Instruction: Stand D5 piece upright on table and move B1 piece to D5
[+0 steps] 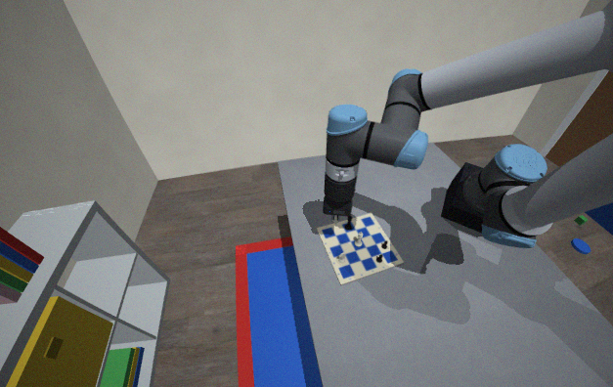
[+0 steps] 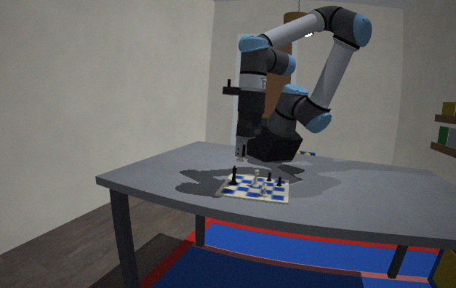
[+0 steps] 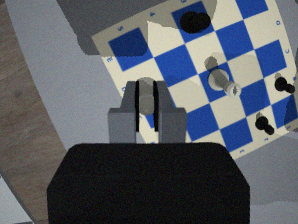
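The gripper [image 2: 240, 156] hangs above the bench [image 2: 353, 204], over the far left corner of the chessboard [image 2: 245, 195], and its fingers are clamped on a small pale piece [image 2: 240, 158] that is lifted clear of the board. The board lies near the bench's front edge, toward its left end. On it stand a tall black piece [image 2: 233, 175] at the middle of the left edge, a white piece [image 2: 256, 177] near the middle, two small black pieces [image 2: 269, 177] further right, and one more white piece [image 2: 264, 190] closer to the front edge.
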You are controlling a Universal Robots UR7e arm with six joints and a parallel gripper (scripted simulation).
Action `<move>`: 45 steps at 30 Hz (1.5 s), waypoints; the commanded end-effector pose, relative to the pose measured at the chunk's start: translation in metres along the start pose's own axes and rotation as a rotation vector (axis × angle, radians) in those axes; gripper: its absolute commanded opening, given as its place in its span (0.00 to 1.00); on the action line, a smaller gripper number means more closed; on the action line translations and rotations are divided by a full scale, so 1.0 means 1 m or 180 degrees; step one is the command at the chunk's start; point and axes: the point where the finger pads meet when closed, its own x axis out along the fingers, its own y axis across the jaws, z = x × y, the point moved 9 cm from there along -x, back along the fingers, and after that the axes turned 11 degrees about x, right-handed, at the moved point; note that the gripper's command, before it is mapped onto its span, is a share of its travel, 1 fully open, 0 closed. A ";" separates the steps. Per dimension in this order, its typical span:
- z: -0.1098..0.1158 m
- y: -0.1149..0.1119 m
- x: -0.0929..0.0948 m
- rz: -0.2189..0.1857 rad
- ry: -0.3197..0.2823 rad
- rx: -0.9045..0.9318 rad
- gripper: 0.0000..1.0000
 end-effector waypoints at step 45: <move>-0.136 0.036 0.020 -0.0004 -0.0006 -0.1073 0.00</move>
